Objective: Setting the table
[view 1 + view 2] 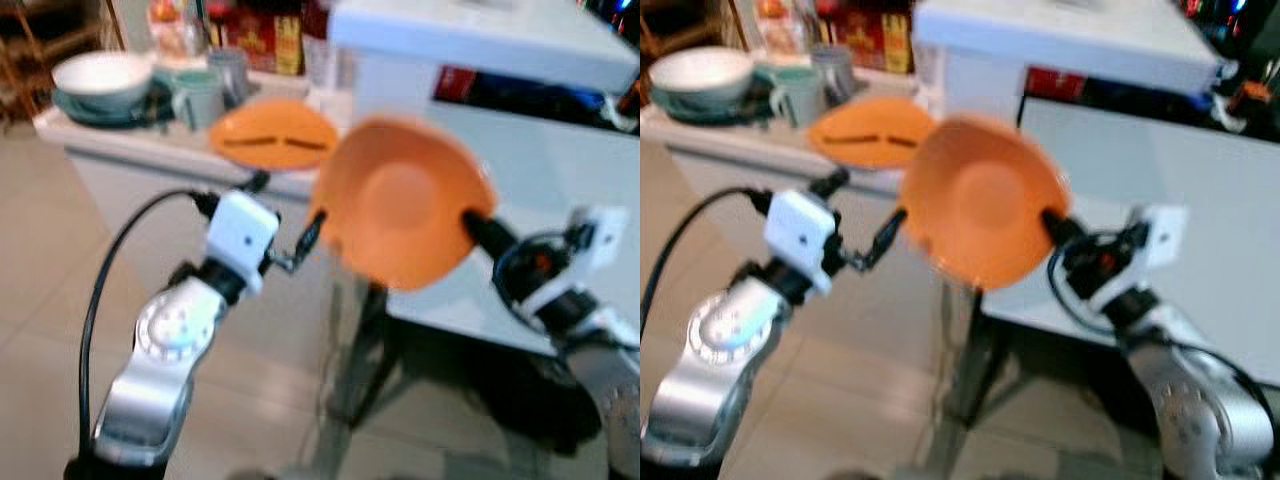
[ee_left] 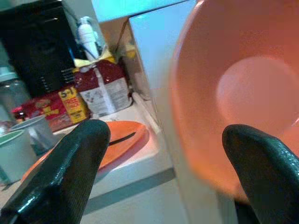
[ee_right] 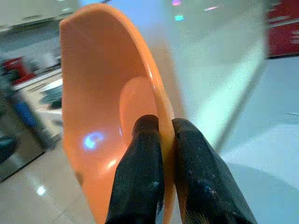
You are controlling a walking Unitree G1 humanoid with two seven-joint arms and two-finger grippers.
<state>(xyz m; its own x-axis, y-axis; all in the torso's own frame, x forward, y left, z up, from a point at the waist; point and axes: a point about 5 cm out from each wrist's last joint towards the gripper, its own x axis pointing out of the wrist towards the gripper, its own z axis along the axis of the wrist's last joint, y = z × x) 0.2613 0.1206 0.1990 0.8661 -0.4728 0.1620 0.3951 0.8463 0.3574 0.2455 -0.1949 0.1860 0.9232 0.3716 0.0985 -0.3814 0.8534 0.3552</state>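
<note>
Jaws pinch orange bowl (image 1: 400, 205) rim — right gripper (image 3: 164, 135) raised, apparently tilted.

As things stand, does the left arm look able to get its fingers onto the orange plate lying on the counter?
Probably yes. The left gripper is open and points toward the counter, where the orange plate lies near the edge. The orange bowl, pinched by the right gripper, hangs close beside that path and might be brushed.
</note>
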